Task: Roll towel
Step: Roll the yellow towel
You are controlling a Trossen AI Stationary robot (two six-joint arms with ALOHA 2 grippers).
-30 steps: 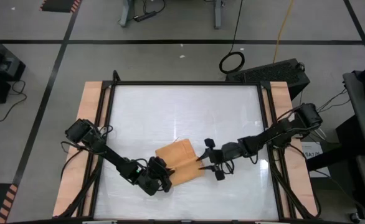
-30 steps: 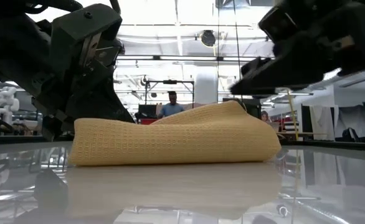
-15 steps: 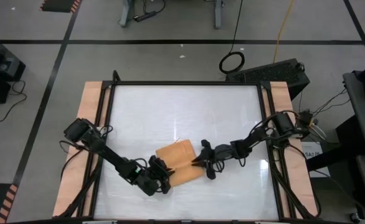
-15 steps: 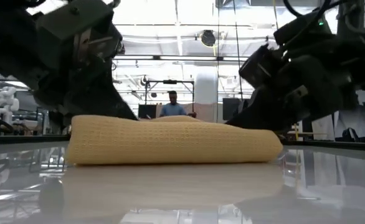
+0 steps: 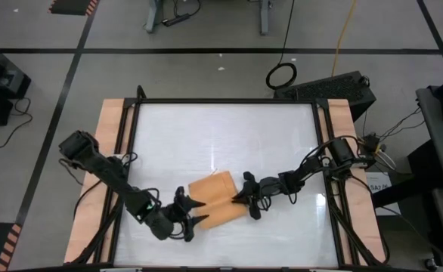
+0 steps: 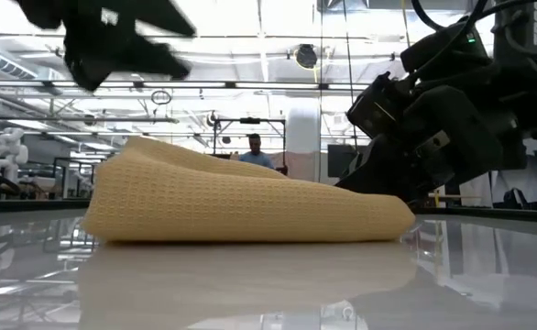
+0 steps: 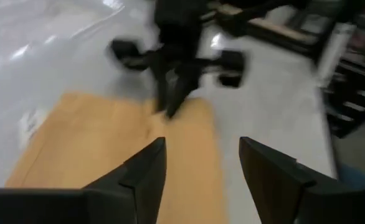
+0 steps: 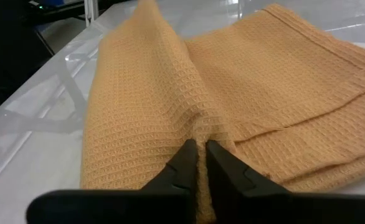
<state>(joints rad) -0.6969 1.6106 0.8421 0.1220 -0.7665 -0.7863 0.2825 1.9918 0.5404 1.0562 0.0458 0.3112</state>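
The orange-tan towel [image 5: 218, 198] lies folded in several layers on the white tabletop, near its front edge. Its white tag [image 7: 30, 121] shows at one edge. My right gripper [image 5: 239, 198] is at the towel's right edge, shut on the cloth [image 8: 198, 155]. My left gripper [image 5: 199, 214] hangs open above and just off the towel's near-left end, touching nothing. Its two fingers [image 7: 148, 174] stand wide apart over the cloth. In the low view it is a blurred dark shape [image 6: 113, 37] high above the towel [image 6: 241, 206]. My right gripper pinches a raised ridge of cloth [image 8: 192, 127] between its two fingers, at the towel's right edge. The fingers come from the table's right side, slanting down. The towel lies on the table, slack, with the ridge running away from the fingertips.
Wooden side rails [image 5: 109, 151] [image 5: 341, 125] and a black frame border the tabletop. The white surface [image 5: 221, 128] stretches behind the towel. A person [image 6: 253, 151] stands far off in the room beyond.
My left gripper has opened, let go of the towel's near-left end, and risen, drawing back a little. My right gripper has come down onto the towel's right edge and shut on it. The towel's right end is pressed flat; its left end now stands higher.
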